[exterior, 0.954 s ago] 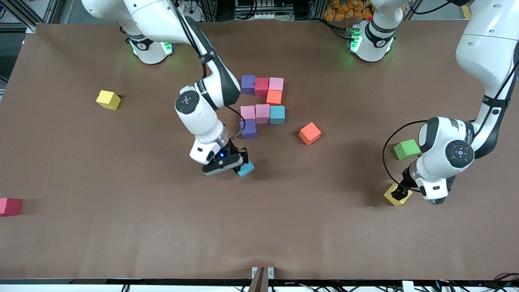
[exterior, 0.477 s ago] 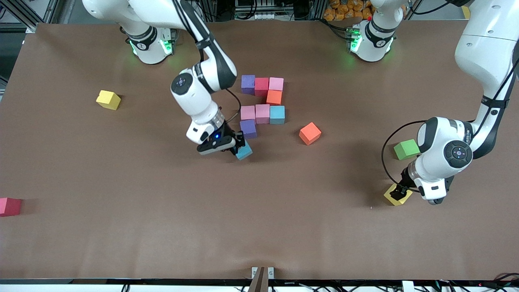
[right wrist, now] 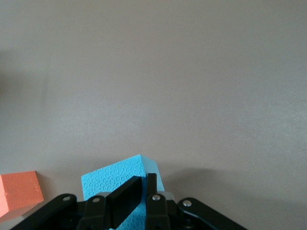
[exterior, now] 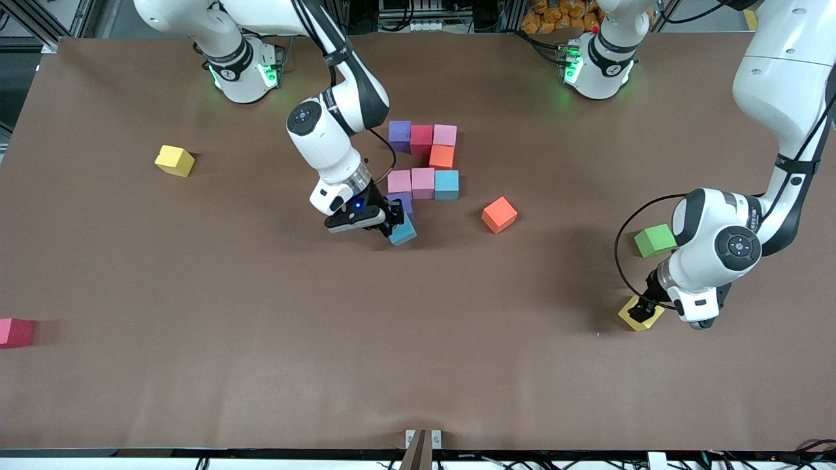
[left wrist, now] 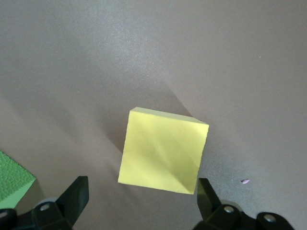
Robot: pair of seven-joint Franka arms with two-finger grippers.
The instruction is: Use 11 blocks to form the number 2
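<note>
My right gripper (exterior: 394,228), jaws clamping a light-blue matte foam cube (exterior: 403,230); left gripper (exterior: 643,308), jaws apart, above a yellow foam cube (exterior: 631,318).

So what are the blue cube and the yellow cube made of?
Light blue cube, pinched in the right gripper's fingers: probably foam, matte; its face shows a fine pebbled, bubbly texture.
Yellow cube under the open left gripper: likely foam too, matte with faint creases and no shine.
</note>
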